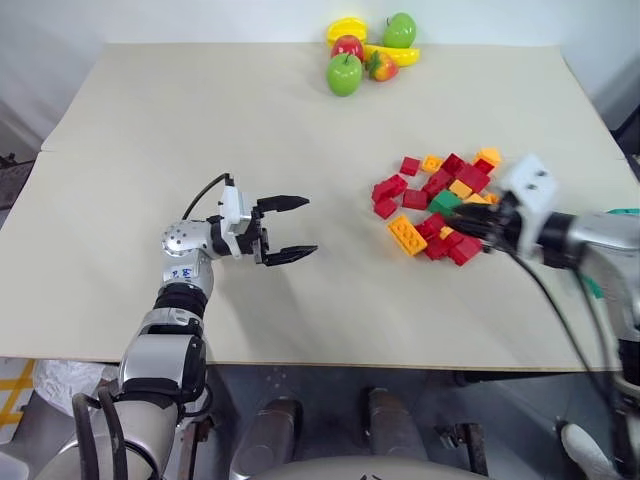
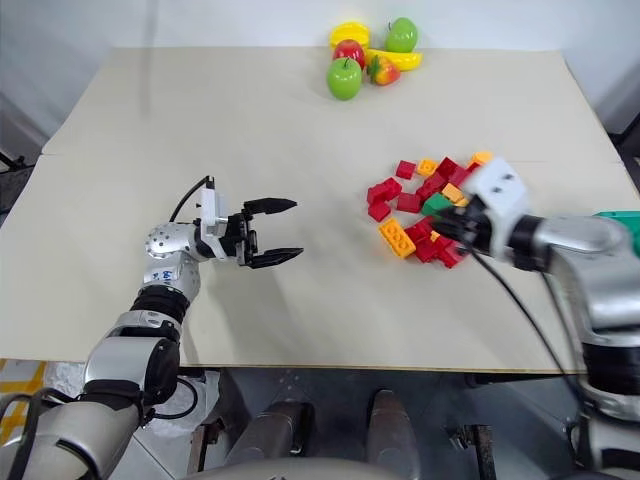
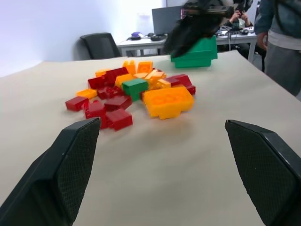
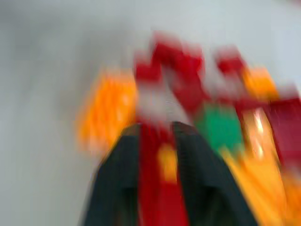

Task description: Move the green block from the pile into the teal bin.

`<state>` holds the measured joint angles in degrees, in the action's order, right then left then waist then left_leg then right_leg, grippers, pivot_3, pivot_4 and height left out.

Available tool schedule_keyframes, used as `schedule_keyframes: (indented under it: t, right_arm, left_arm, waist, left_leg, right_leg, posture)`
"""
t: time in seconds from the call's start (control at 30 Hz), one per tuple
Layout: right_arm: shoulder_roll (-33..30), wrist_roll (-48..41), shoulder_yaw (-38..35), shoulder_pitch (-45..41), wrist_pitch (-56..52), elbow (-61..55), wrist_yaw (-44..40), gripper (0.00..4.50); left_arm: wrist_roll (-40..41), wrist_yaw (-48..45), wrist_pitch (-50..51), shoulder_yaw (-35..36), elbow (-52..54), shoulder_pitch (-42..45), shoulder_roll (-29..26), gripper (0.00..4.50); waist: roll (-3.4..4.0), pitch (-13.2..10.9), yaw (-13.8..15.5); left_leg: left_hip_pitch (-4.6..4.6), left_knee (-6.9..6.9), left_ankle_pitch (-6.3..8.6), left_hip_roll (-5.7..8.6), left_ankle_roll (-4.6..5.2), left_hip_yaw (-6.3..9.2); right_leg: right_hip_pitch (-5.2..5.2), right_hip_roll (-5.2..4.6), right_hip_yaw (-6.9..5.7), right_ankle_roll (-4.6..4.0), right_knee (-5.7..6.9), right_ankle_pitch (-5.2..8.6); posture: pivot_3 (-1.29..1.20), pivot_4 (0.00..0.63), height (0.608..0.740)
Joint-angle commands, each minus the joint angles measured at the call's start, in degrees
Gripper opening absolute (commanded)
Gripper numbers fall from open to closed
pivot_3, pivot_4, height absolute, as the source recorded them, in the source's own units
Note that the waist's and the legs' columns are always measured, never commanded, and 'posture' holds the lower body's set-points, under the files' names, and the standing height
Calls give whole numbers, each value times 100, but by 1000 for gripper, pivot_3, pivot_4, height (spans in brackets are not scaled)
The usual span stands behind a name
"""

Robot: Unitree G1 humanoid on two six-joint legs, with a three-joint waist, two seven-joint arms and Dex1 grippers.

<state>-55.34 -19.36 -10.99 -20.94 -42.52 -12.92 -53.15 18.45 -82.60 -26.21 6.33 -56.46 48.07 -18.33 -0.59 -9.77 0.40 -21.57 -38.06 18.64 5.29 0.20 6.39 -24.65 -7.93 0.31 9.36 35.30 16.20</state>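
Green block (image 1: pixel 445 201) sat in the middle of the pile (image 1: pixel 465 180), hemmed in by red bricks, and that is what you had to plan around.

From the head views, your right gripper (image 1: pixel 468 220) hung low over the near edge of the pile, its tip just beside the green block but not on it. The teal bin (image 2: pixel 622 216) peeked in at the right edge of the table (image 1: pixel 250 130), close behind that arm, so the carry looked short. Your left gripper (image 1: pixel 308 227) hovered well apart from the bricks, spread wide and empty, aimed across at them. I'd have left it parked there.

In the left wrist view, the green block showed one clear face toward the camera, with a big orange brick just beside it and red ones touching at the other side. Grip across the free faces, I'd say, or you would drag neighbours along.

In the right wrist view, blurred as it was, the two fingers (image 4: pixel 124 160) stood a narrow gap apart with red and yellow showing through, and I saw nothing clearly gripped. The green block lay off to one side of them, not between. My call: open wider, line up over the green, come down straight, close gently, and lift clear before swinging to the bin.
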Motion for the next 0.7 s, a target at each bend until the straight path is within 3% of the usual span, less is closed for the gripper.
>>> schedule_keyframes:
  t: [0.03, 0.23, 0.5, 0.7]
  right_arm:
    - [-308, -132, -414, 130, 13, -151, -137, 2519]
    - [-510, -97, -293, 76, -137, 2, -113, 4471]
    - [273, 536, 1002, -1502, -286, 1278, 545, 4471]
    - [1294, 1092, 1902, -2936, -99, 3210, 687, 4471]
  left_arm:
    - [50, -86, 68, 28, 143, 59, -7, 4500]
    - [26, -58, 121, 44, 156, 72, -64, 4500]
    - [10, -35, 96, 18, 185, 89, -19, 4500]
    - [-11, -106, 127, -62, 293, 132, 16, 4500]
  waist:
    - [0, 0, -42]
    - [-2, -2, -42]
    - [-4, -4, -46]
    - [0, -7, -80]
  left_leg:
    - [2, 0, 0, -2, 1, -7]
    - [8, -6, -2, -8, -3, -10]
    - [10, -9, -2, -18, -3, -16]
    - [2, -6, -1, -12, 0, -16]
  right_leg:
    - [2, 0, 2, 4, -3, -2]
    - [2, 2, 5, 3, -13, -3]
    - [1, -8, 7, 3, -16, -8]
    - [-2, -13, 5, 10, -19, -12]
  posture:
    - [0, 150, 740]
    - [0, 150, 740]
    - [0, 150, 740]
    - [0, 150, 740]
